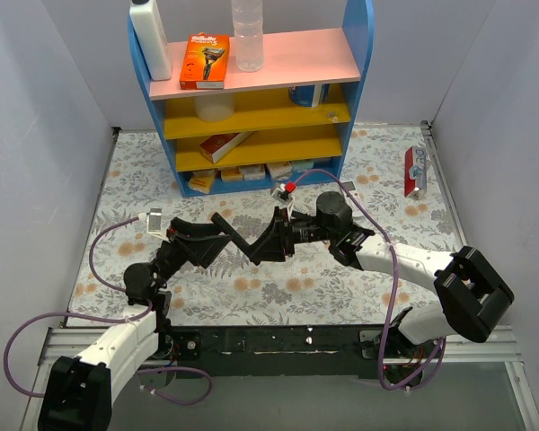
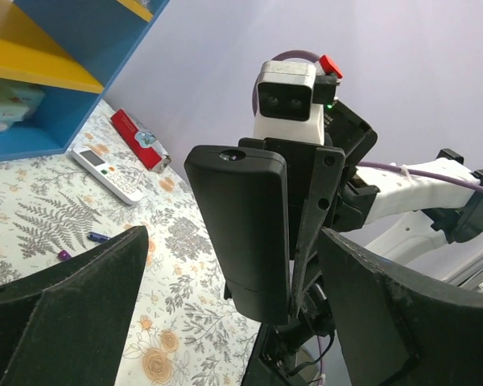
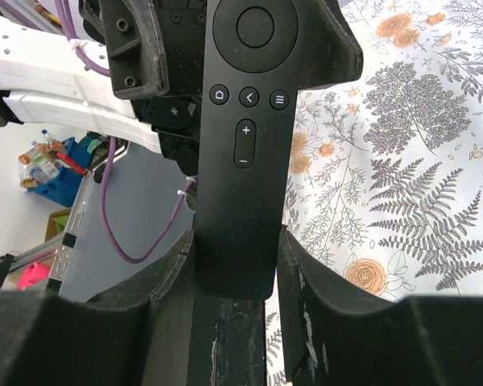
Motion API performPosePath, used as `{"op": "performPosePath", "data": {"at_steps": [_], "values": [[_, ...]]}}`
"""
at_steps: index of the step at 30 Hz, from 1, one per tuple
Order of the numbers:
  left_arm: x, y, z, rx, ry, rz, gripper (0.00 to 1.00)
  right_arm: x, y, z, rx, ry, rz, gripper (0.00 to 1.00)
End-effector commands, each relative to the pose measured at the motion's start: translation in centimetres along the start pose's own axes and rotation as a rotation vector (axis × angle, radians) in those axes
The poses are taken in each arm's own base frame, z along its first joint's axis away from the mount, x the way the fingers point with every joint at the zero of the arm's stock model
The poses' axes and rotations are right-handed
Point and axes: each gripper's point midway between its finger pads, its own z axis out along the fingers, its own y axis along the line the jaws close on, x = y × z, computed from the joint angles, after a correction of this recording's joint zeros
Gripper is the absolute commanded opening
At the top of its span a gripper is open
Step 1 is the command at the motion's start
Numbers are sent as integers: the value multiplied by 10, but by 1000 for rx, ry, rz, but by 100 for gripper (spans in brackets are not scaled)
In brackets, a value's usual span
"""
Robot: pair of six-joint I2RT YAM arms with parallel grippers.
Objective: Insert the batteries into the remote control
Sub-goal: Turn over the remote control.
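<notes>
My right gripper [image 3: 235,265] is shut on the lower end of a black remote control [image 3: 245,137], button side towards its camera, and holds it in the air above the table. In the top view this gripper [image 1: 274,241] meets my left gripper [image 1: 217,235] at the middle of the table. My left gripper [image 2: 233,273] is open wide. The remote's plain back [image 2: 249,233] stands between its fingers without touching them. Two small purple-blue batteries [image 2: 97,236] lie on the floral cloth beyond the left finger [image 2: 80,305].
A white remote [image 2: 106,173] and a red package [image 2: 137,138] lie on the cloth further off; the red package also shows at the right wall [image 1: 415,169]. A blue shelf unit [image 1: 251,108] with boxes and bottles stands at the back.
</notes>
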Motion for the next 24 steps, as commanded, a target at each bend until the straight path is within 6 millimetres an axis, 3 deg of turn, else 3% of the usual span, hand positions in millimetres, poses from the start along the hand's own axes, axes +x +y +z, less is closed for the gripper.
{"op": "performPosePath", "data": {"at_steps": [1,5,19,22,24], "values": [[-5,-21,1,90,-9,-1,81,-11,17,-1,-69,-39,-51,1],[-5,-23,0,99,-15,-8,66,-9,18,0,-87,-35,-34,1],[-10,-24,3,103,-29,-32,66,-8,22,2,-126,-36,-22,1],[-10,-26,4,110,-29,-50,62,-7,21,2,-127,-34,-18,1],[-11,-27,3,115,-31,-54,53,-6,20,3,-127,-33,-12,1]]}}
